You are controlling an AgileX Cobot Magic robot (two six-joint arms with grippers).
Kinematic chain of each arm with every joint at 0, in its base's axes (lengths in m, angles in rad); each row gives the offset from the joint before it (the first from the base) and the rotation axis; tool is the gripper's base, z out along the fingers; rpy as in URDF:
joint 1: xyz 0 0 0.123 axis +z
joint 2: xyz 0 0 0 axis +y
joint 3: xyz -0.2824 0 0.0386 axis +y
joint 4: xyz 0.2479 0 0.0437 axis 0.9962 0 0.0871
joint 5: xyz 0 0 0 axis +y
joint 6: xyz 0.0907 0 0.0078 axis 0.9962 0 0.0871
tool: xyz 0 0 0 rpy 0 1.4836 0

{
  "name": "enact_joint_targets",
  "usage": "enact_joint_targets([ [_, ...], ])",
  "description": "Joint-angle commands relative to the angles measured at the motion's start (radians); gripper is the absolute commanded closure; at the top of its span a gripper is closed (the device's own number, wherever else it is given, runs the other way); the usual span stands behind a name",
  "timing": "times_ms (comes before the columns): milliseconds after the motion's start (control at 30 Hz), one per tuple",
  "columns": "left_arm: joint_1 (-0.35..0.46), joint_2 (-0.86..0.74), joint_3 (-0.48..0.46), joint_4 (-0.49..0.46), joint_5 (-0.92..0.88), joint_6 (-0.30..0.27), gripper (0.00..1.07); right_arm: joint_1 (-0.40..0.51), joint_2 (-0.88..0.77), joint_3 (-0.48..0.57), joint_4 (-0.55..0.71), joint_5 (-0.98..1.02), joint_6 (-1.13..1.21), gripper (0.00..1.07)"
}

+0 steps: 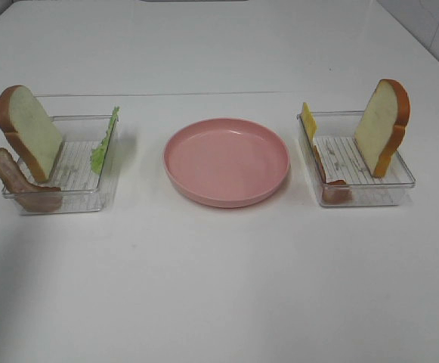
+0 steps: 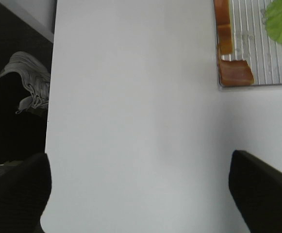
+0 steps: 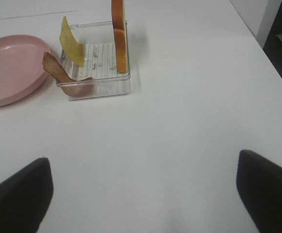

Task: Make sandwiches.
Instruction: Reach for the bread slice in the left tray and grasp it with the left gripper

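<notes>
high view: on the white bench (image 1: 219,295) there are two clear trays with one pink plate (image 1: 227,162) between them. the sandwich parts number two bread slices, two bacon strips, one lettuce leaf and one cheese square, all in or on the trays.

in the left tray (image 1: 79,203) the left bread slice (image 1: 30,132) stands on edge at the outer side, long axis upright, rounded top up, white face turned toward the plate. the left bacon strip (image 1: 19,181) is draped over the front outer corner, running from back to front. the lettuce (image 1: 104,144) stands on edge against the wall nearest the plate, its length running front to back.

in the right tray (image 1: 381,198) the right bread slice (image 1: 381,128) stands upright at the outer side, rounded top up, face toward the plate. the cheese (image 1: 308,121) leans on the wall nearest the plate, one corner up. the right bacon strip (image 1: 332,185) lies along that same wall, its length front to back.

left wrist view: the left hand (image 2: 140,160) is spread wide over bare bench, gripping nothing. a corner of the left tray (image 2: 262,53) shows the end of the left bacon strip (image 2: 235,73) and an edge of lettuce (image 2: 281,22).

right wrist view: the right hand (image 3: 141,160) is likewise spread wide and grips nothing, well apart from the right tray (image 3: 102,90). here the right bread slice (image 3: 119,39) is seen edge-on, the cheese (image 3: 72,46) tilts, and the right bacon strip (image 3: 63,77) pokes over the wall toward the plate (image 3: 9,63).
</notes>
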Motion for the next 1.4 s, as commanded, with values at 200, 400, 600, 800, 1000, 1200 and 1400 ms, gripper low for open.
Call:
enact_joint_targets([
  [200,-0.005,0.446,-0.369,-0.062,0.1,0.034,0.12,-0.001,-0.031,0.0,-0.008,-0.007,-0.001,0.11],
  [400,-0.005,0.757,-0.594,-0.141,0.1,0.04,0.12,-0.001,-0.031,0.0,-0.008,-0.007,-0.001,0.11],
  [600,-0.011,0.936,-0.701,-0.184,0.098,0.052,0.12,-0.001,-0.031,0.0,-0.008,-0.007,-0.001,0.11],
  [800,-0.061,1.054,-0.734,-0.186,0.062,0.076,0.12,-0.001,-0.031,0.0,-0.008,-0.007,-0.001,0.11],
  [1000,-0.075,1.122,-0.735,-0.186,0.03,0.054,0.12,-0.001,-0.031,0.0,-0.008,-0.007,-0.001,0.11],
  [1200,-0.075,1.164,-0.745,-0.185,0.027,0.058,0.21,-0.001,-0.031,0.0,-0.008,-0.007,-0.001,0.11],
  [1400,-0.075,1.156,-0.771,-0.132,-0.018,0.05,1.07,-0.001,-0.031,0.0,-0.008,-0.007,-0.001,0.11],
])
